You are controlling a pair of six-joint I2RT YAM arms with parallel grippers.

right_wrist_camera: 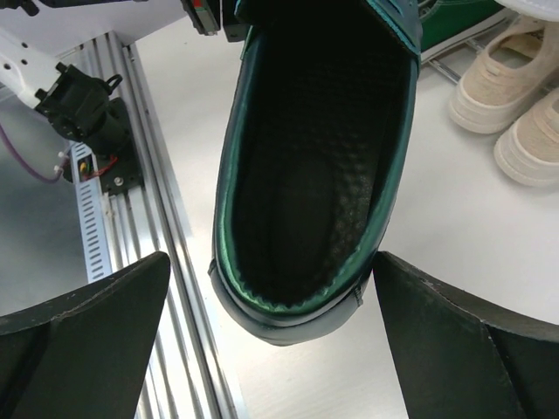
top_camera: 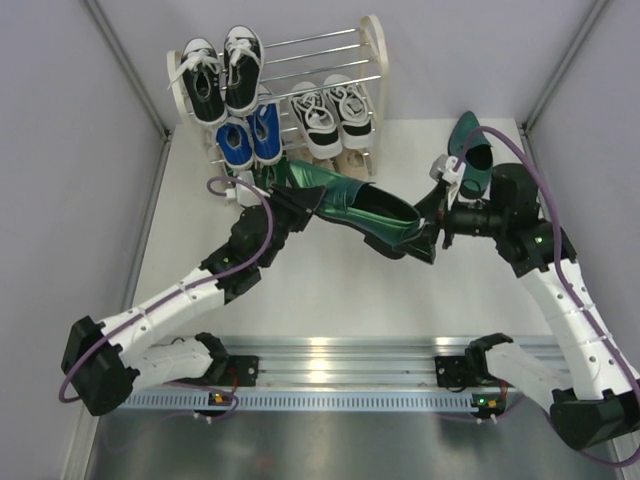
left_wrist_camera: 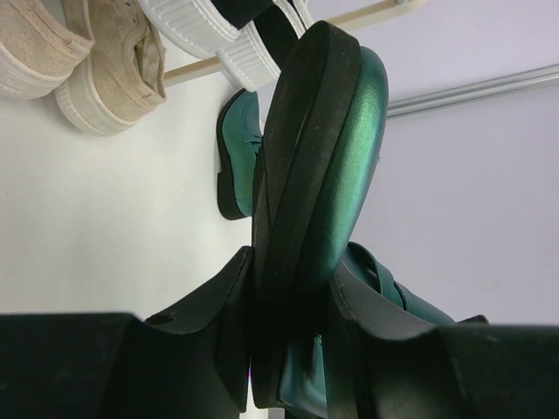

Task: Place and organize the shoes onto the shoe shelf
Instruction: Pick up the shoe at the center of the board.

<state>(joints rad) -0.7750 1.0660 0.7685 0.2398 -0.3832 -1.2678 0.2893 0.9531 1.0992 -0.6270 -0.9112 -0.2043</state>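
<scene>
While the left gripper [top_camera: 298,205] was clamped on the toe of a dress shoe [top_camera: 372,205], one finger [left_wrist_camera: 218,323] was pressed against the black sole and the other against the green upper. The shoe was held out over the middle of the table [top_camera: 300,300], with its toe toward the left arm and its heel toward the right arm. The heel was clear of the table.

The leather was seen to be a glossy dark green with a metallic sheen, set on a thick black sole. The opening was turned upward, and a black dimpled insole was shown inside, edged by a green rim.

The right gripper [top_camera: 428,228] was held with its jaws spread wide, one finger at each side of the heel, and neither finger was seen touching the shoe.

A second dress shoe [top_camera: 470,152] of the same green was lying on the table at the back right, near the right arm and just beside the shelf [top_camera: 372,40].

On the shelf, a black-and-white pair [top_camera: 222,72] was set on the top tier at the left. A blue pair [top_camera: 250,135] was placed below it. Another black-and-white pair [top_camera: 333,112] was placed to the right, and a beige pair [right_wrist_camera: 507,96] was seen lowest, beneath that one.
</scene>
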